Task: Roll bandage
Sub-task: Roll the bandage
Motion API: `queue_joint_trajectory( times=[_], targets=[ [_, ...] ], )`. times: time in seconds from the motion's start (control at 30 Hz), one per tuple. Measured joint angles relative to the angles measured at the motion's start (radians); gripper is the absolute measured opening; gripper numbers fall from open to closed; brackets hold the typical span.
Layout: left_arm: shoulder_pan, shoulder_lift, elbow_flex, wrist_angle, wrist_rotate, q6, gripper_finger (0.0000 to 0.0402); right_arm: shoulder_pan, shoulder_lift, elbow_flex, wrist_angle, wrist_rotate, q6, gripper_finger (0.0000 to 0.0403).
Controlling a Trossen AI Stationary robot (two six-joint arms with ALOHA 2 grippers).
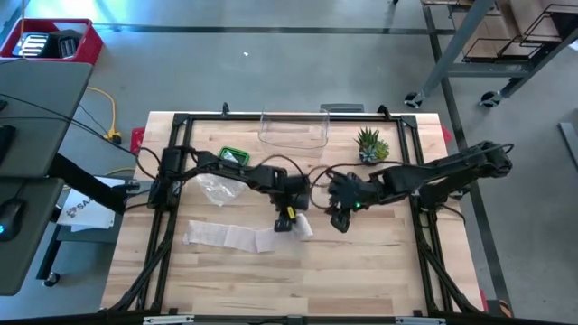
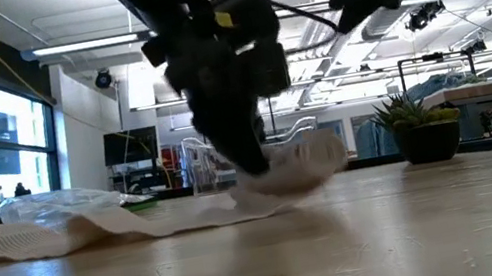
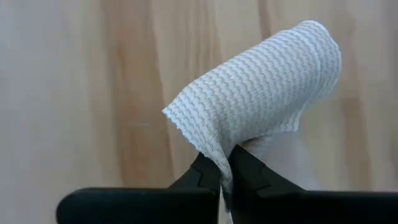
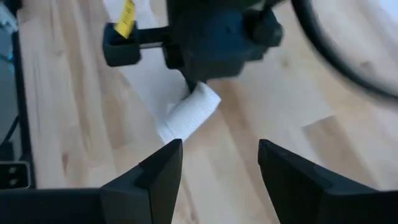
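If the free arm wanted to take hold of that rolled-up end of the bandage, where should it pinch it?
Probably across the bare end of the bandage roll, from above. The left gripper is shut on the bandage at one end of it, so only the other end is free. The roll is held just off the table, so its round sides suit the open right gripper, which waits just beside it.

From above, the left pincer is at the rolled end of the bandage, and its fingertips can't be made out there. At table height the roll is blurred. The red bin is cut off at the edge, contents unreadable.
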Motion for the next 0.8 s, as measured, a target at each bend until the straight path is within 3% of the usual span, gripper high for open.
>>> queue_joint_trajectory(
  times=[0.5, 0.63, 0.8],
  targets=[
    [0.072, -0.375, 0.0, -0.093, 0.011, -0.133, 0.0001, -0.002, -0.145, 0.0, -0.098, 0.269, 0.124, 0.0204],
    [0.099, -0.48, 0.001, -0.08, -0.024, -0.2, 0.0001, -0.003, -0.145, -0.046, 0.083, 0.279, 0.115, 0.0204],
    [0.15, -0.579, 0.001, -0.012, -0.163, -0.308, 0.0, -0.007, -0.135, -0.145, 0.44, 0.249, 0.075, 0.0204]
  ],
)
